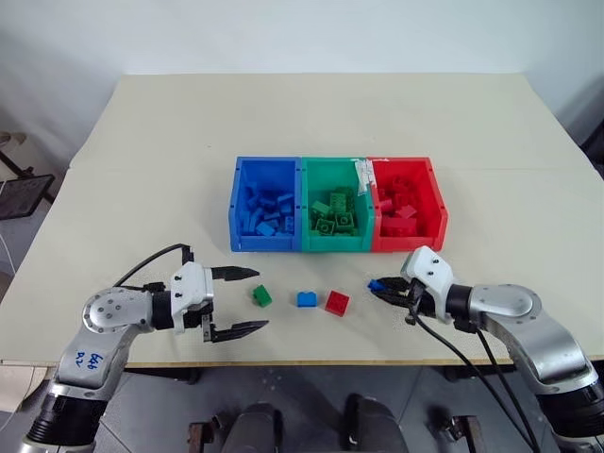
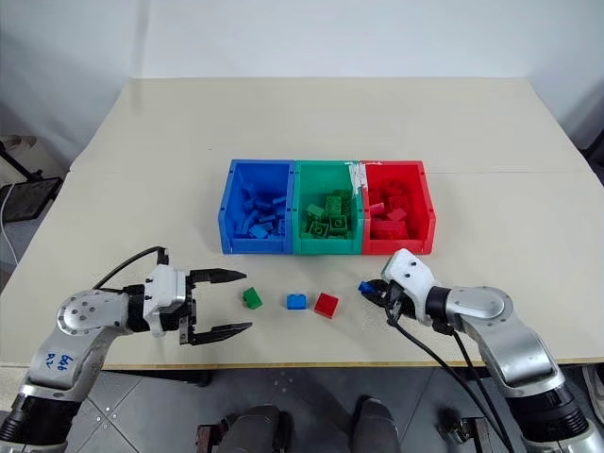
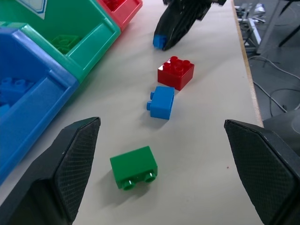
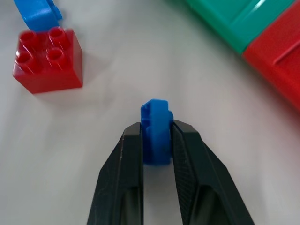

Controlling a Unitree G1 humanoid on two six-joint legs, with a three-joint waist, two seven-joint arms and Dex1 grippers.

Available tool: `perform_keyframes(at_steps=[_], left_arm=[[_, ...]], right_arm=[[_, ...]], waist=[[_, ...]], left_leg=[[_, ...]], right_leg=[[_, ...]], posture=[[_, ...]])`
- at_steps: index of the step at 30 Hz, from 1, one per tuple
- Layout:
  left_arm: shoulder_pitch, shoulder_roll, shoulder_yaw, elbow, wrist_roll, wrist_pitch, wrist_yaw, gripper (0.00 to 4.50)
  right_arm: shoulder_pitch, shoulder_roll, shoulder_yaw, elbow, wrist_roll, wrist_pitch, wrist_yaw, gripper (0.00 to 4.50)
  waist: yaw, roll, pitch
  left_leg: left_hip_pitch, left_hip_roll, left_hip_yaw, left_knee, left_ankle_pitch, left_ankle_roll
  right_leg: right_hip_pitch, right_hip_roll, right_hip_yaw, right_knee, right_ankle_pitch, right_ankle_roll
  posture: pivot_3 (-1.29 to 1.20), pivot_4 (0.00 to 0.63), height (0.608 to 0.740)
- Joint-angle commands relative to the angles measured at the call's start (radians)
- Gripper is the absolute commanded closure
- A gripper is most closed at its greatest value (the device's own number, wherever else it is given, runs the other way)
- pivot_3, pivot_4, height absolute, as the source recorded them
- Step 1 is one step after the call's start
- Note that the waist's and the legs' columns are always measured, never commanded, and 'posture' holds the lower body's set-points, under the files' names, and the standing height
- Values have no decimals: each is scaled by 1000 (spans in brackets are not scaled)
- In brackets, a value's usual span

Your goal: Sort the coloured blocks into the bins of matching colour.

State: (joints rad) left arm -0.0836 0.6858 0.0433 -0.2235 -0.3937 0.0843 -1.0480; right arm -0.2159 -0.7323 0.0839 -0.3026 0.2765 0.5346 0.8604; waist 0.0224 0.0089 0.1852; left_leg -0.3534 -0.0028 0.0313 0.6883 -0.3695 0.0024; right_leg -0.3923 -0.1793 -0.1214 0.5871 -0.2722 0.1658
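Three bins stand joined in a row mid-table: blue point(image 1: 237, 193), green point(image 1: 332, 170) and red point(image 1: 436, 193), each holding several bricks of its own colour. In front of them lie a green block point(image 1: 261, 296), a blue block point(image 1: 306, 299) and a red block point(image 1: 337, 302). My right gripper point(image 1: 381, 289) is shut on a small blue block point(image 4: 155, 129) just above the table, to the right of the red block. My left gripper point(image 1: 243, 301) stands open, left of the green block point(image 3: 134, 167), with nothing between its fingers.
The beige table point(image 1: 311, 113) stretches wide behind the bins. Its front edge point(image 1: 311, 361) runs just below the loose blocks. Black cables trail from both wrists.
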Motion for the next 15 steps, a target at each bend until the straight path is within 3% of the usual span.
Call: perform_keyframes(at_steps=[1, 5, 9, 15], left_arm=[[45, -19, 79, -50, -15, -4, 76, 0], [115, -69, 199, -78, -57, 42, 206, 0], [193, -95, 271, -115, -79, 68, 264, 0], [276, -111, 316, -159, -79, 75, 307, 0]], right_arm=[[-61, 23, -6, -4, 33, 2, 16, 4161], [-285, 147, -7, -13, 141, 103, -5, 4161], [-479, 263, 58, 80, 102, 97, -36, 4161], [-795, 532, 188, 524, -68, -69, -138, 4161]], waist=[[-1, 0, 0], [-23, 0, 0], [-29, 0, 0], [-39, -1, -1]], left_leg=[[0, 0, 0, 0, 0, 0], [0, 1, 0, 0, 0, 0], [1, 2, -2, -1, -1, -2], [0, 2, -3, -1, -2, -2]], right_leg=[[0, 0, 0, 0, 0, 0], [-1, 0, 0, 1, 0, 0], [-2, 1, -1, 4, 0, 0], [-3, 1, -3, 5, 0, 0]], posture=[[0, 150, 740], [0, 150, 740], [0, 150, 740], [0, 150, 740]])
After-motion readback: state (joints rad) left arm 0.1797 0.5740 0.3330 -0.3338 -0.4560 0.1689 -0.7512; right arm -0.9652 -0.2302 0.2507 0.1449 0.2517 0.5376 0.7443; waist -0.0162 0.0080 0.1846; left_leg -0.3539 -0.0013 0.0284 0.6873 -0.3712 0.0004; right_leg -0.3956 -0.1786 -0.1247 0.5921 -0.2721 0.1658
